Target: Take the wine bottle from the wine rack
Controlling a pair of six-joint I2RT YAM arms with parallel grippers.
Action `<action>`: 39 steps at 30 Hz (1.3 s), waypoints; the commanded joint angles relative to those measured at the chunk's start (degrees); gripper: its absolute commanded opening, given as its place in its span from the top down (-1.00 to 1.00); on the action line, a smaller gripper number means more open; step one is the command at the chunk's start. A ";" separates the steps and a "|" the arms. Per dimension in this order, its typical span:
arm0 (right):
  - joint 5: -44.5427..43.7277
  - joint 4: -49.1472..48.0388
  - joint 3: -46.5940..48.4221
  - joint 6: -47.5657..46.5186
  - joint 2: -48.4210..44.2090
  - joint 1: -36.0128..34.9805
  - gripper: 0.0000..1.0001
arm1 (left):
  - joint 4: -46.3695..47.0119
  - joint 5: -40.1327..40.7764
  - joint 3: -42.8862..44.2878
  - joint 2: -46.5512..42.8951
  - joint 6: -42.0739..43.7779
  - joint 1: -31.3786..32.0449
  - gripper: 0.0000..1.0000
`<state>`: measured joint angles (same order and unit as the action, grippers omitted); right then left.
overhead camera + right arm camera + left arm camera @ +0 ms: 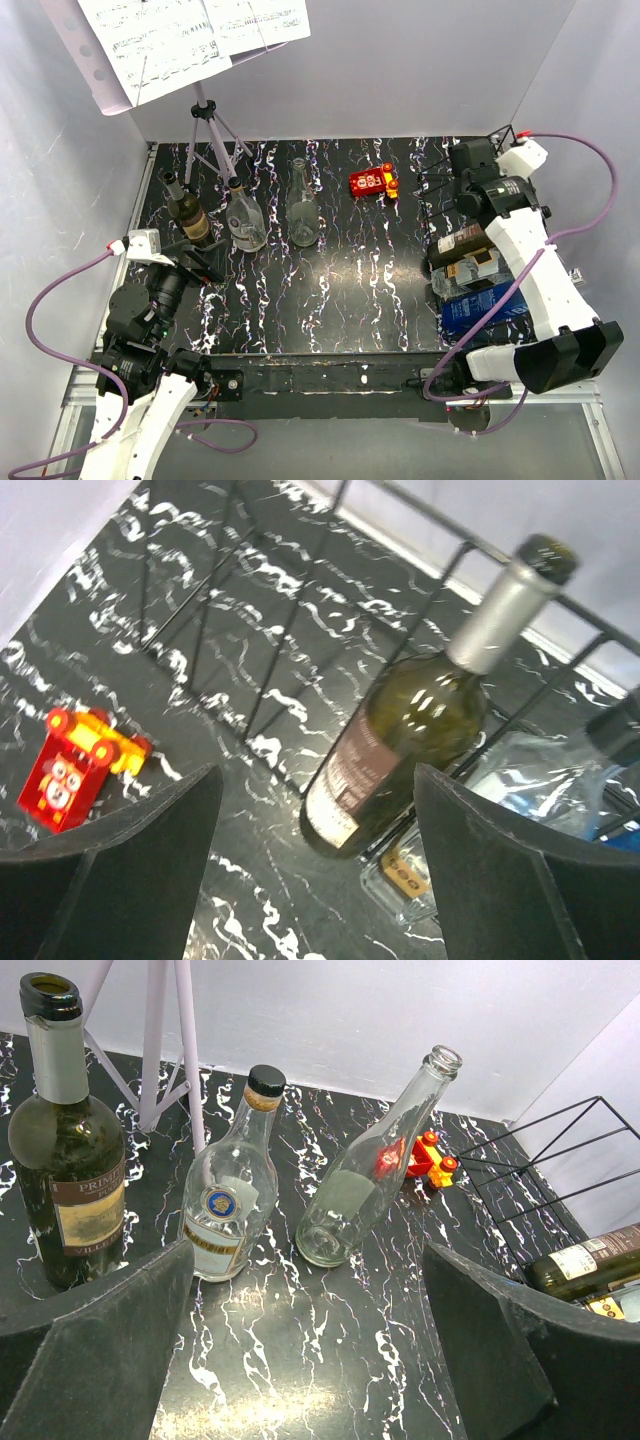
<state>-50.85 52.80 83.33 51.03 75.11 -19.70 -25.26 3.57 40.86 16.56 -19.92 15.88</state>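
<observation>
One dark glass wine bottle (400, 735) lies on its side in the thin black-wire wine rack (297, 610), at the right of the table (180, 710).
Smooth olive glass, silver foil neck, paper label; the table is glossy black marble. The right gripper (315, 870) hovers over the bottle, tilted down, spread wide and empty; the left gripper (310, 1350) gapes too, holding nothing.

Three upright bottles (222, 1205), three bottles (462, 242) on one wine rack (296, 610), one red toy (372, 182).
</observation>
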 commanded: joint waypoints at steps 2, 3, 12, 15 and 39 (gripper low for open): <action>-2.15 1.88 -1.58 3.65 -3.13 6.25 -0.70 | 0.21 -0.15 0.01 -0.21 0.76 0.20 -0.96; -2.23 1.35 -2.03 3.29 -3.13 7.47 -0.70 | 0.21 -0.23 0.01 -0.21 0.76 0.20 -0.96; 1.46 -2.60 -2.73 2.15 0.03 15.92 -0.68 | 0.12 -0.15 -0.08 -0.21 0.76 0.20 -0.96; 2.16 -3.93 -3.08 2.32 0.91 17.85 -0.67 | 0.12 -0.06 0.01 -0.21 0.76 0.12 -0.96; 5.41 -6.48 -3.87 6.63 11.63 27.17 -0.48 | 0.12 0.21 -0.17 0.32 0.76 0.12 -0.96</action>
<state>-44.73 48.51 79.99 56.12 85.54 6.85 -25.26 3.60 40.86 16.56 -19.92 15.88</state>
